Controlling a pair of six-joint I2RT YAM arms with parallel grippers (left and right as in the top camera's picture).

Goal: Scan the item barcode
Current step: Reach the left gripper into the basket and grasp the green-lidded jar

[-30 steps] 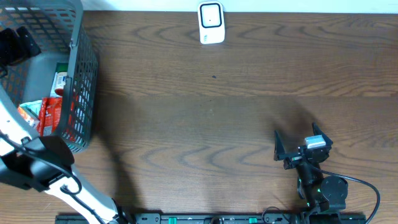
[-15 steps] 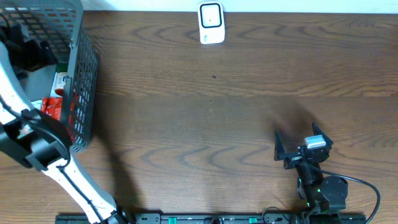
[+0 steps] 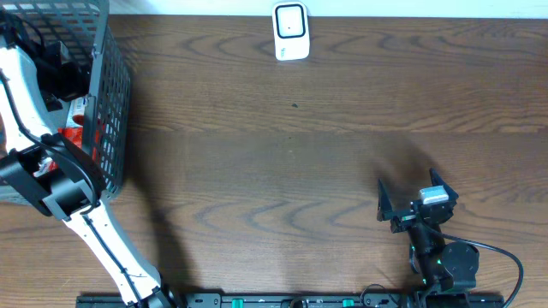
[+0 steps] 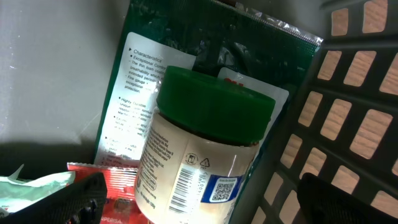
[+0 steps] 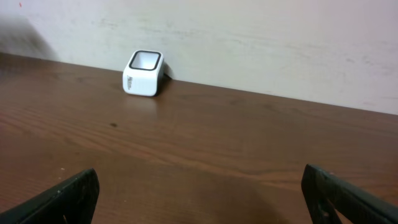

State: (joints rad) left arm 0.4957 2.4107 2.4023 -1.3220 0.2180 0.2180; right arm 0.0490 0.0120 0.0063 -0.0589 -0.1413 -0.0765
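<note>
The brown wooden tabletop (image 3: 300, 171) fills the overhead view and is mostly bare. At its far left corner stands a grey mesh basket (image 3: 113, 103). The left arm (image 3: 21, 85) rises from the near edge and bends down into the basket, covering much of the inside from above. Only red packaging (image 3: 75, 137) and part of the jar show there beside the arm.

The right arm (image 3: 428, 222) sits low at the near right, well apart from the basket. Its jaws are spread wide and hold nothing. The right wrist view shows the two dark fingertips (image 5: 62, 199) at the bottom corners with open tabletop between them.

The left wrist view shows the basket's contents most clearly. A green packet (image 4: 155, 56) with white printed text lies flat on the grey floor. On top of it rests the task's item, a jar (image 4: 199, 162) with pale contents and a green lid (image 4: 214, 106), tilted and close against the mesh wall (image 4: 348, 93). A red packet (image 4: 118, 183) lies at the jar's lower left, beside a crumpled pale green wrapper (image 4: 31, 186). The left jaws are spread wide at the bottom corners, to either side of the jar; contact with it cannot be told.

The white scanner (image 3: 291, 32) stands at the far edge near the middle, against the pale wall (image 5: 249, 37).

The jar's barcode (image 4: 181, 186) faces the left wrist camera, just beside a blue square code label (image 4: 221, 190).
</note>
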